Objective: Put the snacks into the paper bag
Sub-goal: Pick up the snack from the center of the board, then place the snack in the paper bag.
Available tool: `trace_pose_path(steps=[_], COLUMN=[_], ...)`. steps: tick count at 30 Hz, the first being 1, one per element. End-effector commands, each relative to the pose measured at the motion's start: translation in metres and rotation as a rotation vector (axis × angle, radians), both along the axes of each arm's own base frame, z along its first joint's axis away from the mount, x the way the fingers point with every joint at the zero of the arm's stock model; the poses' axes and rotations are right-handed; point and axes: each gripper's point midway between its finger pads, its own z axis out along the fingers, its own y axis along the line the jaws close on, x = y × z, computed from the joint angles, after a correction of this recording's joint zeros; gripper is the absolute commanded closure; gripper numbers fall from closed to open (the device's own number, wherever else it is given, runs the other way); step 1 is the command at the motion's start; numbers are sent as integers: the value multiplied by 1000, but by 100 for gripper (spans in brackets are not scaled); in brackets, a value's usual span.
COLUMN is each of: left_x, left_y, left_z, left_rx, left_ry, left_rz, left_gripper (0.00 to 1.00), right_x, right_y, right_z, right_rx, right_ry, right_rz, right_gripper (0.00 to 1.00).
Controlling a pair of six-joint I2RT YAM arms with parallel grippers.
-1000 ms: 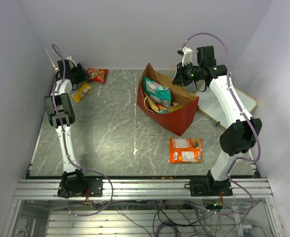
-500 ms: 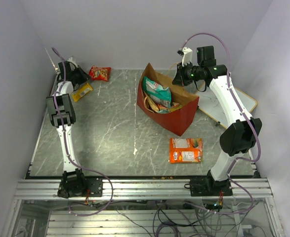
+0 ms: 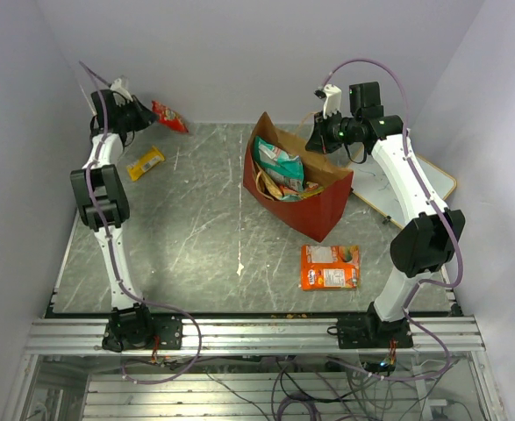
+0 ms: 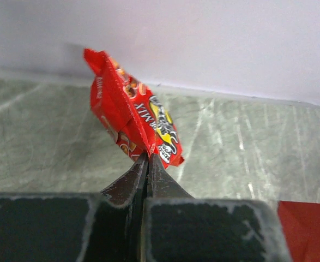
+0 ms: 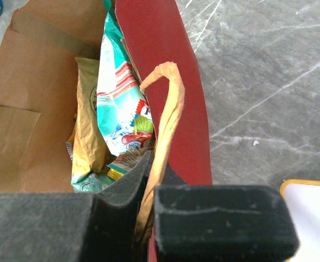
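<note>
Grey marbled table (image 3: 196,228), white yellow-edged board (image 3: 434,178) at its right edge, pale walls (image 3: 239,53)

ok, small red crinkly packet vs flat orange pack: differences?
The small red crinkly packet is pinched in the shut left gripper; the flat orange pack is untouched.
The red packet is held tilted above the table; the orange pack lies flat on it.
The red packet looks smaller than the orange pack.
Shared: both outside the red paper bag.
</note>
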Motion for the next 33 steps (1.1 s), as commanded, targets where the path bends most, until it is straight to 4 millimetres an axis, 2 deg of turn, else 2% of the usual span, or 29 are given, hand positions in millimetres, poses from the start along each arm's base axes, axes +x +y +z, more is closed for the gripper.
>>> trace_pose_path(steps=[1,5,8,17,22,25,28,33], left_x=[-14,-36,-60,-156,-213,-241,-265,-313], left_y=[-14,-31,-46,-123,-167,-187,-207,-245], left_z=[101,145,176,241,289,316,332,334], left_rx=[64,107,112,235,235,267,265,295], left_ry=[-225,-283,-317,-408,-504,-583,-619,-654], left_rz=[-86,-130,-164,-362,-430,-463,-522,-741], left_gripper=[93,93,93,93,93,93,93,93], right_x=[-4,-4,-5,-4,-4,-4,-5,-7], right_y=[-2,-1,1,5,7,8,8,8], right_z=[4,3,3,7,8,9,10,12], right_rx=[4,9,16,28,35,36,39,40], right_ry=[-5,-4,4,-1,-1,0,-2,-4], right_rz=[10,14,23,29,37,40,40,44], right_gripper=[100,100,100,100,100,100,100,100])
